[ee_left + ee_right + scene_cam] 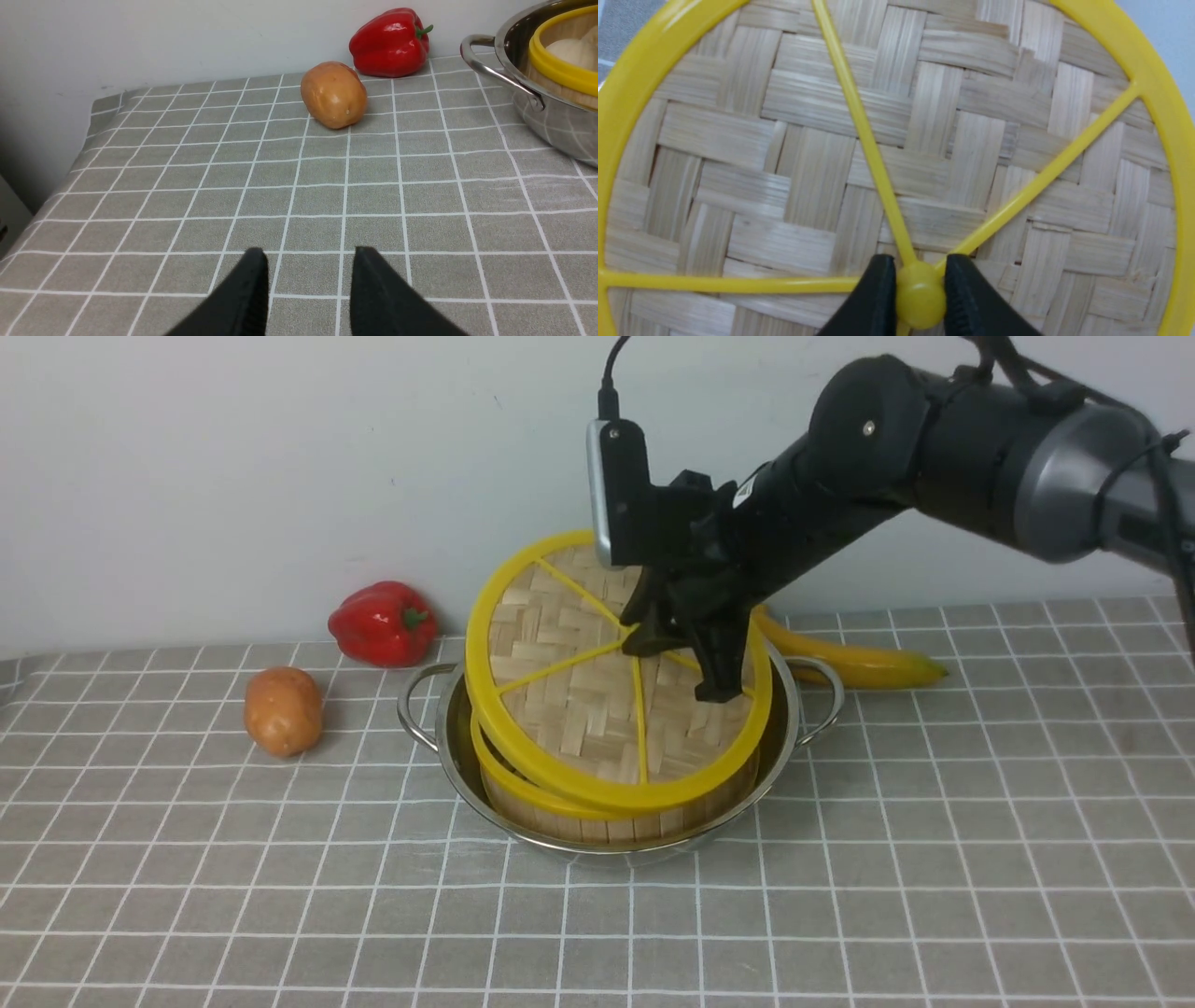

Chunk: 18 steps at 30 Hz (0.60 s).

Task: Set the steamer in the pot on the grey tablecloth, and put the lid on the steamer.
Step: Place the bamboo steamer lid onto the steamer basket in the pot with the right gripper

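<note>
Grey cloth [934,859] with a white grid covers the whole table, and a plain pale wall [233,476] stands right behind it.

At the middle of the cloth sits the pot [560,843], with the steamer [607,821] already inside it. In the left wrist view a pale bun shows over the steamer's yellow rim. The lid [569,700] hangs tilted above the steamer, its far edge raised and its near edge low over the steamer's front rim. It may be touching there, though the front view does not settle it.

A banana [859,663] lies behind the pot on the right, one end hidden by the lid and the arm. A red pepper [383,623] stands near the wall to the pot's left, and a potato [283,711] lies just in front of it, well apart from the pot.

The right gripper [920,266] reaches in from the right and down onto the lid's centre, where the yellow spokes meet. Its two black fingers are pinched on either side of the round hub, holding the lid. The arm covers part of the lid's far right side.

The left gripper [310,252] hangs low over bare cloth to the left, jaws parted and holding nothing.
</note>
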### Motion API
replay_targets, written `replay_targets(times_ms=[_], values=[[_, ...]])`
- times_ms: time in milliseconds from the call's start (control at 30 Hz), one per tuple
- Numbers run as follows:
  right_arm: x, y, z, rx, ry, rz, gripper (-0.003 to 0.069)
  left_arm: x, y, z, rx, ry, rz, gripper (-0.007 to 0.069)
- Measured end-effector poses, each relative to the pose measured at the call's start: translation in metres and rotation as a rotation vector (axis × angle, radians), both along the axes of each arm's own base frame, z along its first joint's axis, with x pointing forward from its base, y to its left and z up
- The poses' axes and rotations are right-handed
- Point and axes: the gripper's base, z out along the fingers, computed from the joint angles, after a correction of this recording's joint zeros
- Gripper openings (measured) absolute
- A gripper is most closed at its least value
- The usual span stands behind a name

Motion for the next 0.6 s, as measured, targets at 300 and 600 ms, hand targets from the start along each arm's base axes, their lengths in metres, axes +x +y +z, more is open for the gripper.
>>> replay_targets(times_ms=[300,600], values=[[0.004,0.003,-0.013,-0.005,0.019,0.000,0.0146,0.000,0.000,0.000,0.000,0.000,0.000,0.0243],[0.010,0.005,-0.022,0.009,0.006,-0.015,0.0157,0.000,0.000,0.000,0.000,0.000,0.000,0.0243]])
